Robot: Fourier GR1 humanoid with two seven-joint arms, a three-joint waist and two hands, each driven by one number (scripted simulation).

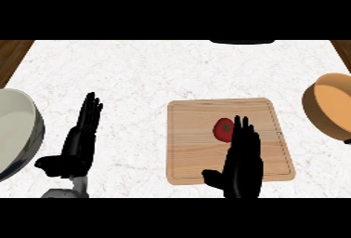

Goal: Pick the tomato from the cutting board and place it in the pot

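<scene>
The tomato (223, 129) lies on the cutting board (230, 142), not yet picked up. The right robot hand (241, 162) hangs over the board, fingers straight and released, tips just beside the tomato. The left robot hand (79, 142) hangs open over the tabletop (137, 74). The pot (17, 132) waits at far right. Grasping, carrying and placing all remain.

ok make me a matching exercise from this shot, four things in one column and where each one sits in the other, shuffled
Things:
1. tomato
2. cutting board
3. pot
4. left hand

Places:
A. at the view's right edge
B. on the cutting board, just beyond the right hand
C. open over the counter, left of the board
D. flat on the counter, right of centre

Pairs: 1-B, 2-D, 3-A, 4-C
</scene>
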